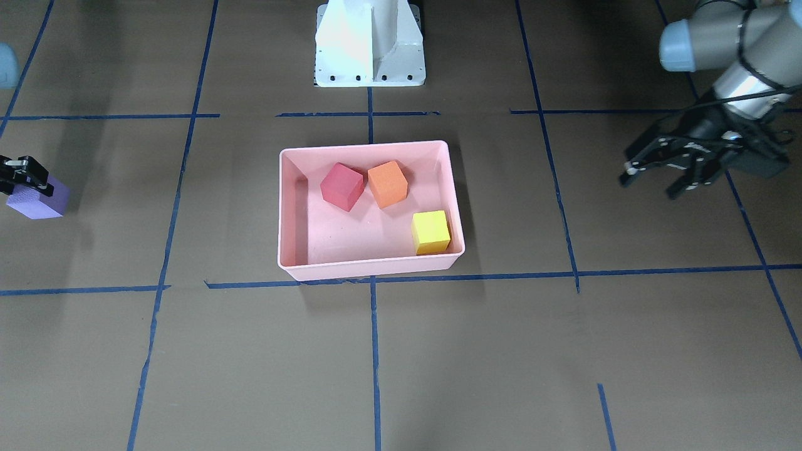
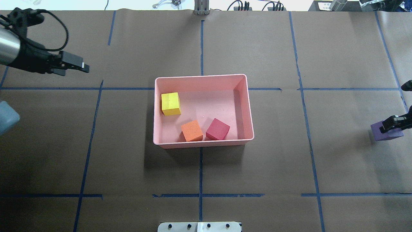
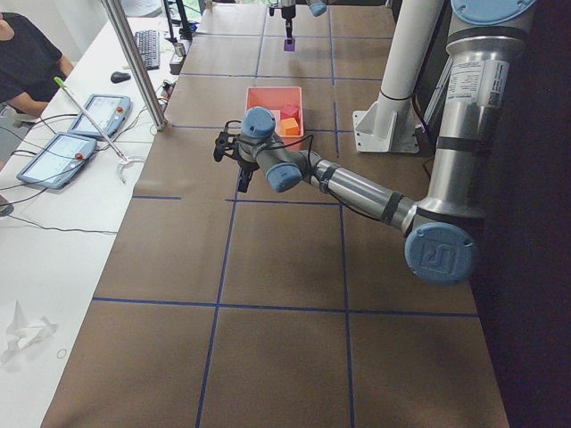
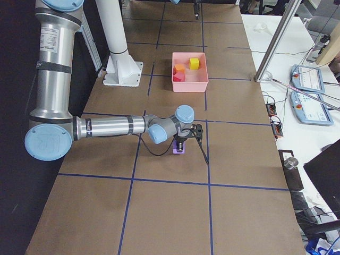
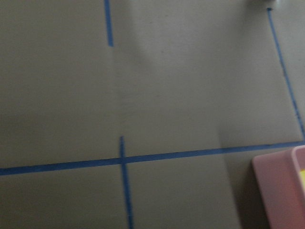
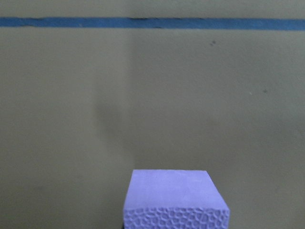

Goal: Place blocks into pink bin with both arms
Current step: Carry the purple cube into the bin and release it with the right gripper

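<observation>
Pink bin [image 2: 201, 76]: stands at the centre of the bench, midway between its left and right ends, open side up.
Blocks stowed: three of four. The red block [image 2: 218, 129] and orange block [image 2: 191, 130] lie just beside each other along the bin wall nearer the robot. The yellow block [image 2: 170, 103] sits apart from them, against the bin's left wall.
Block outstanding: the purple block [image 2: 386, 136] is close to the right end of the bench, well apart from the bin.
Right gripper [image 2: 391, 125]: set down over the purple block with its fingers narrowed onto it, so it appears to be gripping. Whether the block has left the surface cannot be told.
Left gripper [image 1: 651, 180]: spread wide and carrying nothing, raised above the bench toward its left end, clear of the bin.
Progress: judged three-quarters complete, with the left arm's share apparently delivered.
Remaining: carry the purple block from the right end to the bin and release it inside.
</observation>
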Controlling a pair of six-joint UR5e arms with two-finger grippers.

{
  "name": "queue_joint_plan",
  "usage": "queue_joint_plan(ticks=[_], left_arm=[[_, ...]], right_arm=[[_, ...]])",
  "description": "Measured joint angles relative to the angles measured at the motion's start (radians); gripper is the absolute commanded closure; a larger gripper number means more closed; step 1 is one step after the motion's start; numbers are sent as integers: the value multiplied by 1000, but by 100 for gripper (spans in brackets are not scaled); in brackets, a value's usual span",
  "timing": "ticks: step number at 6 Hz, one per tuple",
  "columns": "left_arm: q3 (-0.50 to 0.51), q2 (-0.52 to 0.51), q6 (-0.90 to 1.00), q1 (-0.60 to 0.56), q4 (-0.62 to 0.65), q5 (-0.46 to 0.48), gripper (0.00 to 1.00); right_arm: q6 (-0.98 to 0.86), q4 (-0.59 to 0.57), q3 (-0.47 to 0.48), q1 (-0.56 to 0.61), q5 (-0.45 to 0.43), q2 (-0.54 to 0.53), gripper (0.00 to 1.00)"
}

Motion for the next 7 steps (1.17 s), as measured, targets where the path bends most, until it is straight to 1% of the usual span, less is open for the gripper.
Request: queue_joint_plan(ticks=[1,2,4,5,6,7], left_arm=[[23,60,164,-54,5,-1,0],[61,99,317,-113,9,-1,0],[153,131,565,-214,36,-1,0],[176,119,666,-256,98,-1,0],[184,92,736,-286,160,-1,0],[187,75,759,-298,186,-2,0]], right_arm=[[71,-3,21,-11,8,48,97],[195,-5,54,-41,10,106,97],[528,-18,94,-156,-35,289,96],[643,-70,101,-208,-67,389,96],[718,-168,117,-266,-119,495,95],[784,-245,131,-346,-197,577,79]])
